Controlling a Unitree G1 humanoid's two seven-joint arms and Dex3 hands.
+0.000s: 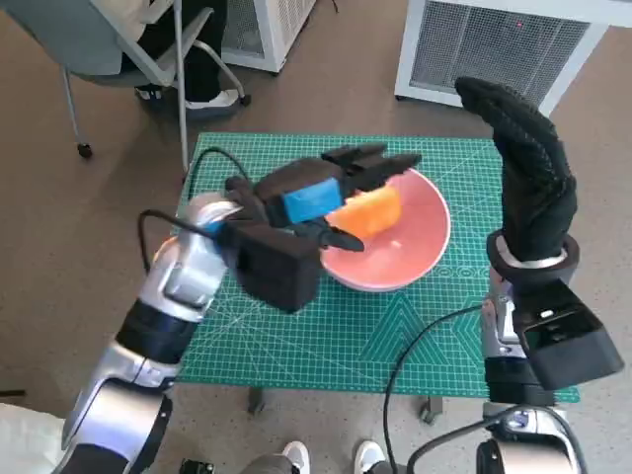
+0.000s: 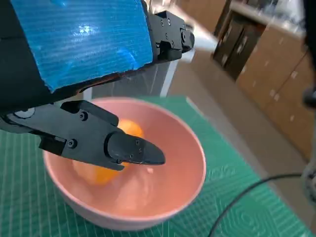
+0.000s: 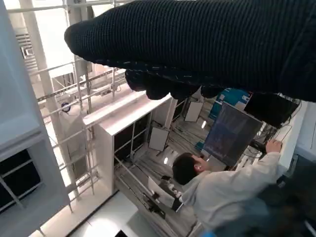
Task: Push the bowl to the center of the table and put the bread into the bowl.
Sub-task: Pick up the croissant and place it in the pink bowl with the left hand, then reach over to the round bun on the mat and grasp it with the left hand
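Holding nothing between its black fingers, the left hand hangs over the pink bowl, its blue-taped back turned up. The orange piece sits within the bowl's rim in the head view, on the side of the bowl nearer the surface's left edge; the left wrist view shows it low inside the bowl, behind a lower finger, though whether it touches the bowl's floor I cannot tell. The bowl stands on the green cutting mat that covers the surface, about midway between the left and right edges and a little toward the far edge.

The right hand is raised above the surface's right edge, well apart from the bowl, its gloved fingers curved and close together, holding nothing. From the right wrist view the glove fills the upper part of the picture, and a person in a pale top sits at a screen beyond it. A black cable trails across the mat near the surface's near edge.
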